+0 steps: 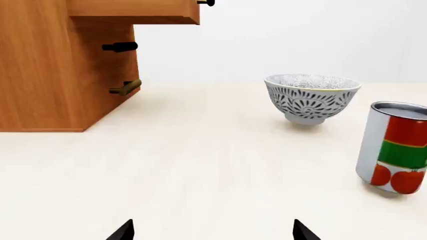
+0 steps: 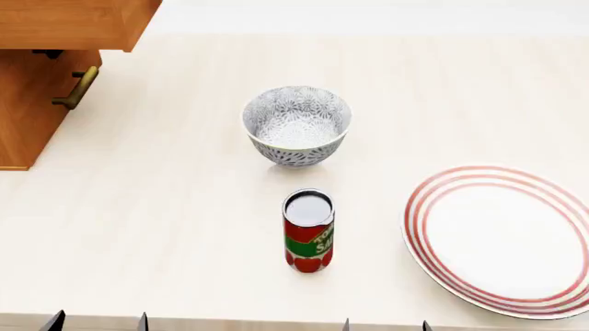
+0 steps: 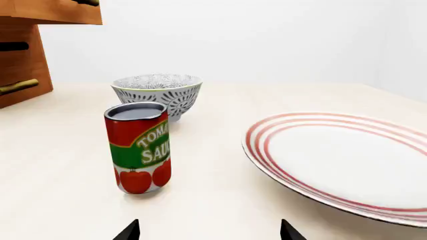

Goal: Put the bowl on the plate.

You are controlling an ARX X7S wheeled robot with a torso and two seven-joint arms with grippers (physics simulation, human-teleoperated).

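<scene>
Pale desk [image 2: 184,207]: upright bowl [image 2: 296,124] top centre, plate [image 2: 501,238] lower right, absent from left wrist view; both end effectors [image 1: 213,232] [image 3: 209,231] spread.

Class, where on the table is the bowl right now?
In the head view the bowl stands upright mid-table, just beyond the tomato can, with the plate nearer and to the right, untouched.

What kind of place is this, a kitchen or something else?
Probably a simulated kitchen counter: a pale wooden tabletop holds a patterned bowl, a tomato sauce can and a red-ringed plate, with a wooden drawer cabinet at one side.
</scene>
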